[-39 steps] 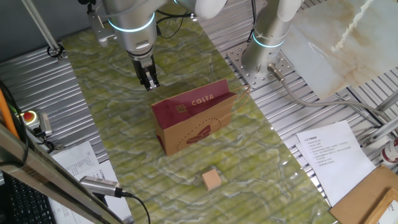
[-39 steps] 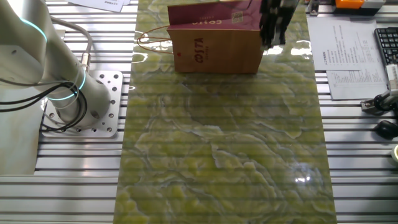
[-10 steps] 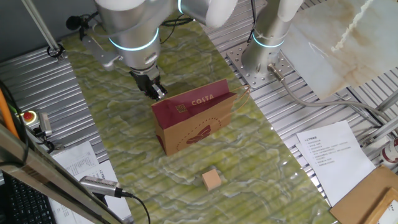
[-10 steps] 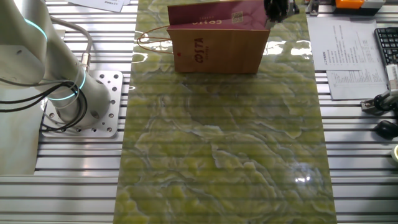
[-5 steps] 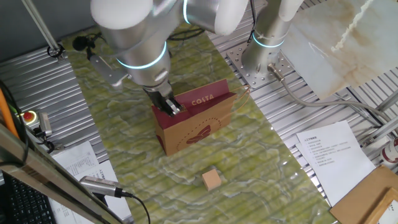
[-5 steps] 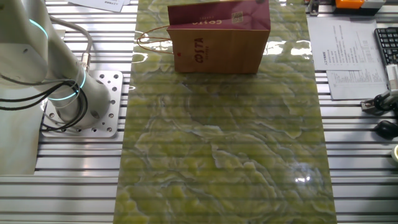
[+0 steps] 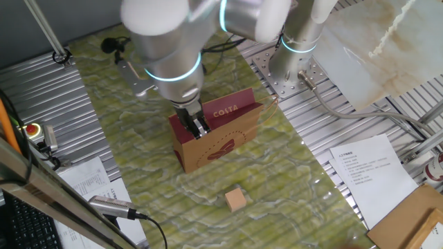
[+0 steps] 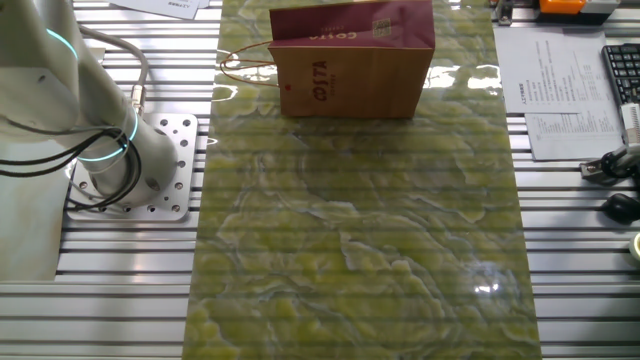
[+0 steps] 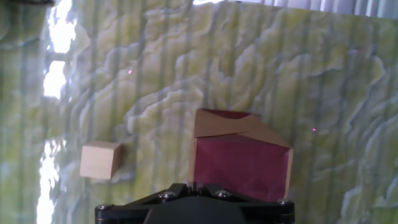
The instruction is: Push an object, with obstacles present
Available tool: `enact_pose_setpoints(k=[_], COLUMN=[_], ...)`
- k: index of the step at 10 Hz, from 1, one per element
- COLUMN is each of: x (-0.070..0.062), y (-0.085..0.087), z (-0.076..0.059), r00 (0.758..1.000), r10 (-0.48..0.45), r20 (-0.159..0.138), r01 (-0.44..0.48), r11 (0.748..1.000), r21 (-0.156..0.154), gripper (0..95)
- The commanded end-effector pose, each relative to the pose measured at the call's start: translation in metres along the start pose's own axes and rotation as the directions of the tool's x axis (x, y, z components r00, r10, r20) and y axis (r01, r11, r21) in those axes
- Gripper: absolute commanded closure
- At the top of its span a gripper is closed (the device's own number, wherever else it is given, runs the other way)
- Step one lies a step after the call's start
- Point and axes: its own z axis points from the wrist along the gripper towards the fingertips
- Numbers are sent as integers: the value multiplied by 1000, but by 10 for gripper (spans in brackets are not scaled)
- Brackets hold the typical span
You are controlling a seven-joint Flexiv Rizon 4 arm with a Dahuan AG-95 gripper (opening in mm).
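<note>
The small tan wooden cube lies on the green marbled mat, in front of the bag; the hand view shows it at lower left. The brown paper bag with its maroon COSTA band stands upright mid-mat, and also shows in the other fixed view and from above in the hand view. My gripper hangs over the bag's left end, raised above the mat, fingers together and empty. Its tips show at the bottom of the hand view. The cube is hidden and the gripper out of view in the other fixed view.
A second arm's base is bolted at the mat's far right; it also shows in the other fixed view. Printed papers lie on the slatted metal table. A red button box and cables sit left.
My gripper has moved from behind the bag's left end to over it, toward the cube's side. It has left the other fixed view. Bag and cube have not moved.
</note>
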Motion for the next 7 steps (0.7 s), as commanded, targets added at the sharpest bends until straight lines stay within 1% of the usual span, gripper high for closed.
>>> enact_pose_setpoints(k=[1, 3, 4, 5, 6, 7], x=[-1, -1, 0, 3, 6, 10], y=[0, 0, 6, 20, 37, 51], z=[0, 0, -2, -9, -13, -15], r00=[990, 983, 983, 987, 990, 993], r10=[-142, -182, -183, -159, -132, -112], r20=[-18, -16, -18, -31, -37, -39], r01=[142, 182, 183, 159, 132, 112], r11=[990, 983, 983, 987, 991, 994], r21=[10, 3, -9, -12, -13, -13], gripper=[950, 950, 950, 950, 950, 950])
